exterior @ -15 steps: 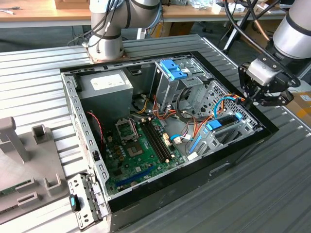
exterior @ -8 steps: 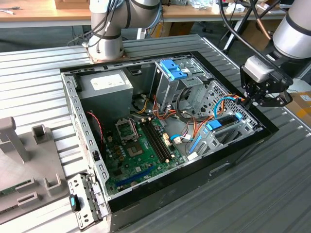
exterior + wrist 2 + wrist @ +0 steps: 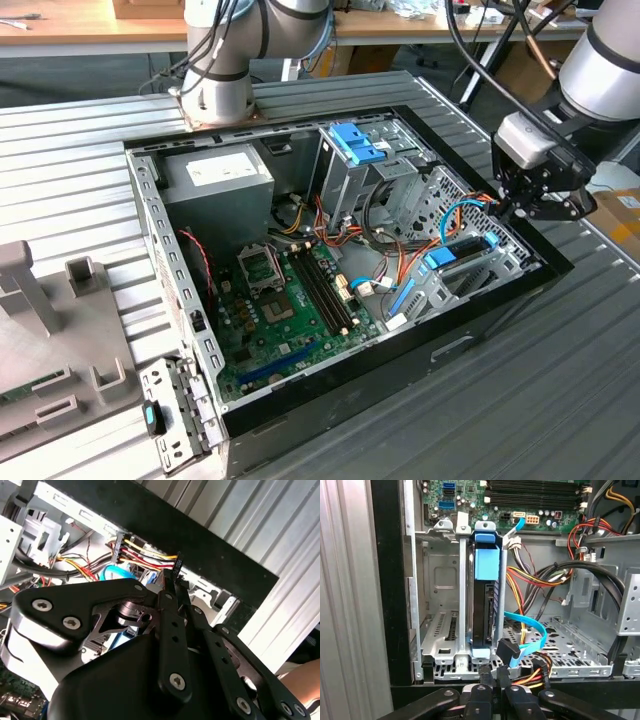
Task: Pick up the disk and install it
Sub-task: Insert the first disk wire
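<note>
Metal rails of the drive bay (image 3: 442, 630) are flanking the disk (image 3: 483, 605), which is sitting slotted in the open computer case (image 3: 160, 230) at the corner toward the exterior view's right, its blue carrier frame showing at both ends. The gripper (image 3: 510, 208) is hovering just over that bay's outer end, fingers clenched on a small black cable connector, close beside a light-blue cable (image 3: 532, 627).

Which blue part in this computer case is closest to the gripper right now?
The disk in its blue carrier, sitting in the drive bay beside the gripper. The blue clip tops the tall cage farther off.
</note>
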